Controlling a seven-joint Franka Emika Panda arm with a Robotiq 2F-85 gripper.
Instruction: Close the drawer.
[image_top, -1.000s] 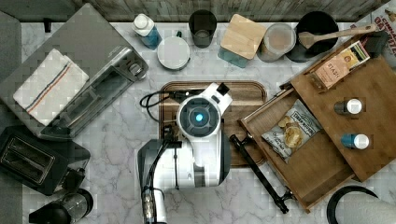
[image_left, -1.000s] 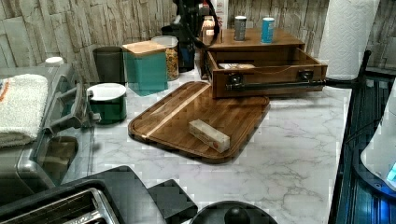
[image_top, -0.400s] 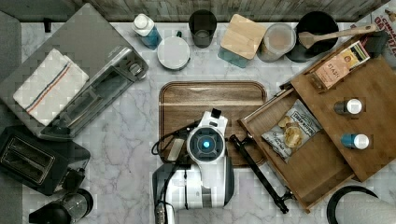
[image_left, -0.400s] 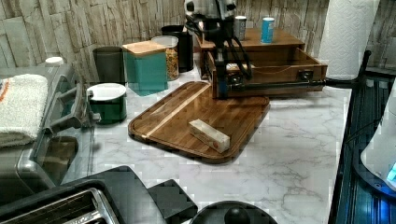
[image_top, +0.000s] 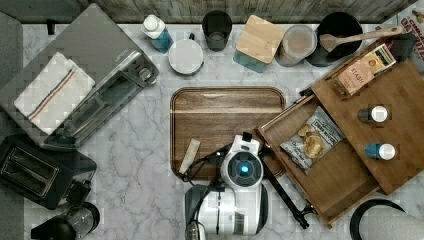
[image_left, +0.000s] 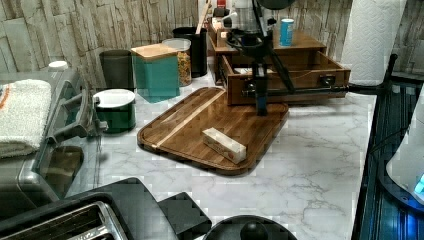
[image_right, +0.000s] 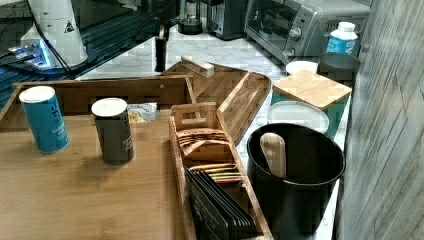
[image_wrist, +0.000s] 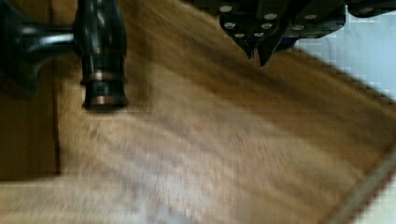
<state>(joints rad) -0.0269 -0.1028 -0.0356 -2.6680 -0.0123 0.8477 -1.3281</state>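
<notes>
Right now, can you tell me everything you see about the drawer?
The drawer is a wide, shallow box of brown wood with a raised rim, pulled out from under the flat wooden cabinet top. A long thin black bar handle runs across its front. A snack bag lies inside. The robot's hand hangs just before the handle, over the serving tray.

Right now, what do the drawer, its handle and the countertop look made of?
Drawer: brown wood, matte, visible grain. Handle: thin black bar, probably metal, with coppery rings near its end in the wrist view. Countertop: white with grey veining, marble or a marble-look surface.
</notes>
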